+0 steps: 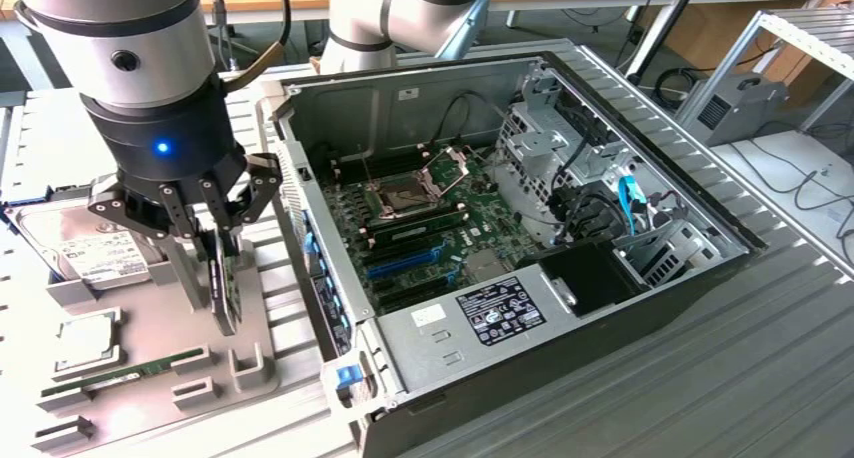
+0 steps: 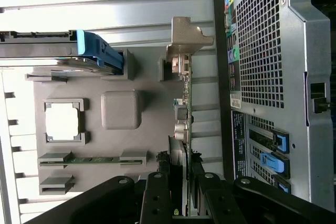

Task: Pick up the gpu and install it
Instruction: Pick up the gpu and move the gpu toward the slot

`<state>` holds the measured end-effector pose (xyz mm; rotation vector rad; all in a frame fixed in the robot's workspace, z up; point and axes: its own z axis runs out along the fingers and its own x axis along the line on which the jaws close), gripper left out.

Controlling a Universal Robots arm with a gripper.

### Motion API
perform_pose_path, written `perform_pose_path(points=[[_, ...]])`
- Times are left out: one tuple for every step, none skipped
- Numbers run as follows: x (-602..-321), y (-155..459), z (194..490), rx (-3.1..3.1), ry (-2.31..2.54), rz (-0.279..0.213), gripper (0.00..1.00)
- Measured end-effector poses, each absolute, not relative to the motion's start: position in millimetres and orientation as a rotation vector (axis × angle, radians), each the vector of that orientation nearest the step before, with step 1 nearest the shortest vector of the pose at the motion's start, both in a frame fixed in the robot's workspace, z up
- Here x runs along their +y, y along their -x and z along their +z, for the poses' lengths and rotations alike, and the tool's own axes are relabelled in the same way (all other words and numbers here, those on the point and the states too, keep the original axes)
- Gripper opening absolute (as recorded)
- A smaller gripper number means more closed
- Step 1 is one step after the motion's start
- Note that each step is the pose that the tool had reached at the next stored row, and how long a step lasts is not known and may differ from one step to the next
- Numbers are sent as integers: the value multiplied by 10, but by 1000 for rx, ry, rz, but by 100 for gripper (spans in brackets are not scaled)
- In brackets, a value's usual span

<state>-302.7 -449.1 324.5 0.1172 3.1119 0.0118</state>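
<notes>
The gpu [image 1: 224, 296] hangs on edge in my gripper above the grey holder tray [image 1: 254, 363], at the exterior view's left beside the open computer case [image 1: 587, 278]. In the wrist view it shows edge-on as a thin green card [image 2: 185, 103] with its silver end bracket [image 2: 185, 38] at the far end. My gripper [image 1: 214, 253] reaches straight down over it, one black finger on each face of the card. The fingers [image 2: 157, 187] close against the card and its fan, so the gripper [image 2: 181, 182] is shut on it.
The tray holds a hard drive [image 1: 94, 253], a CPU [image 1: 87, 338] and a memory stick [image 1: 127, 370]. Inside the case lie the motherboard [image 1: 441, 213] and its blue slots [image 1: 400, 263]. The case's rear panel [image 2: 273, 77] stands close beside the card.
</notes>
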Motion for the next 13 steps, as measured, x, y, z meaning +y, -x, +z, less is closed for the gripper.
perform_pose_path(points=[[-4491,3027,3248,3112,-117,12,26],[-4491,3027,3250,3112,-117,12,26],[-4491,3027,3250,3112,-117,12,26],[-4491,3027,3252,3112,-117,12,26],[-4491,3027,3253,3112,-117,12,26],[-4491,3027,3253,3112,-117,12,26],[-4491,3027,3254,3112,-117,12,26],[-4491,3027,3254,3112,-117,12,26],[-4491,3027,3256,3112,-117,12,26],[-4491,3027,3259,3112,-117,12,26],[-4491,3027,3261,3112,-117,11,26],[-4491,3027,3262,3112,-117,11,26],[-4491,3027,3268,3112,-117,11,26]])
